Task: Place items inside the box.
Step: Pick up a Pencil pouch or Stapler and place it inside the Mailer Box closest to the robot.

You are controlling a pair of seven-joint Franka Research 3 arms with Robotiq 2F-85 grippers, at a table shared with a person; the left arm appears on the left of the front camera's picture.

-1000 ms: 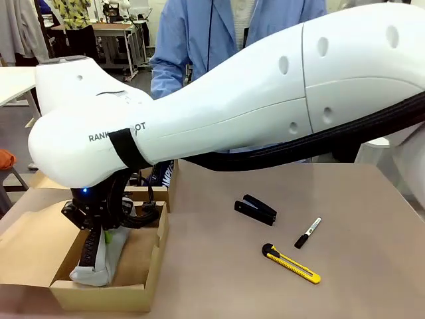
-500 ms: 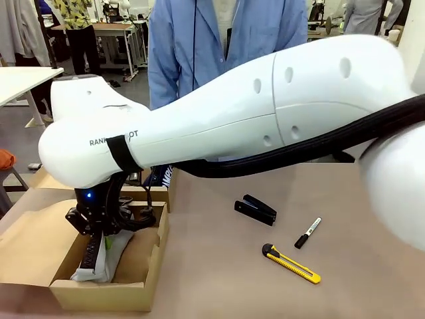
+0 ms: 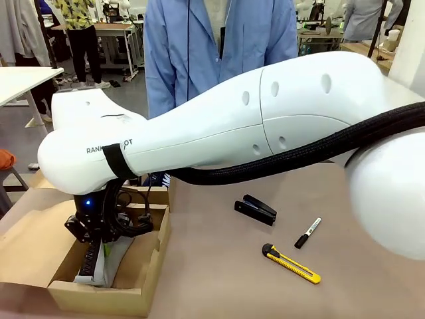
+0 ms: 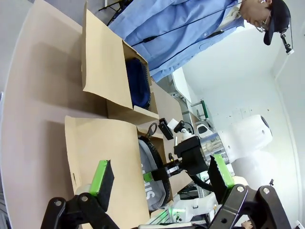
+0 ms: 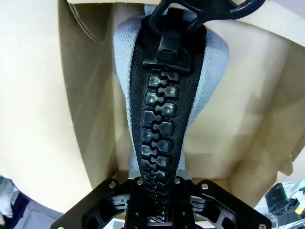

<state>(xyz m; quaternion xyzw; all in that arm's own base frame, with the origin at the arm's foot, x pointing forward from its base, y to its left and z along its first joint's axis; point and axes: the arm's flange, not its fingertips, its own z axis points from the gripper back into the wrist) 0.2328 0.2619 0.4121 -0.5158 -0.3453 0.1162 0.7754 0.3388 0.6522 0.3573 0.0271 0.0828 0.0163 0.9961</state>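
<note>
Table (image 3: 219,272) holds one stapler (image 3: 255,209), one marker (image 3: 307,232), one knife (image 3: 291,263).

Floor (image 3: 18,136): grey, bare.
Furniture: brown table (image 3: 219,282) in front; white table (image 3: 16,78) left; workbench (image 3: 119,28) far back.
Wall (image 4: 248,71): white.

The right arm (image 3: 219,133) has a smooth white shell with round recessed holes, a black band (image 3: 119,163) and grey lettering toward nine o'clock, and a ribbed black cable (image 3: 319,156) beneath. The left tool (image 4: 161,175) has black linkages, silver screws and green pads (image 4: 102,177). The person wears a light-blue coat (image 3: 219,40).
</note>
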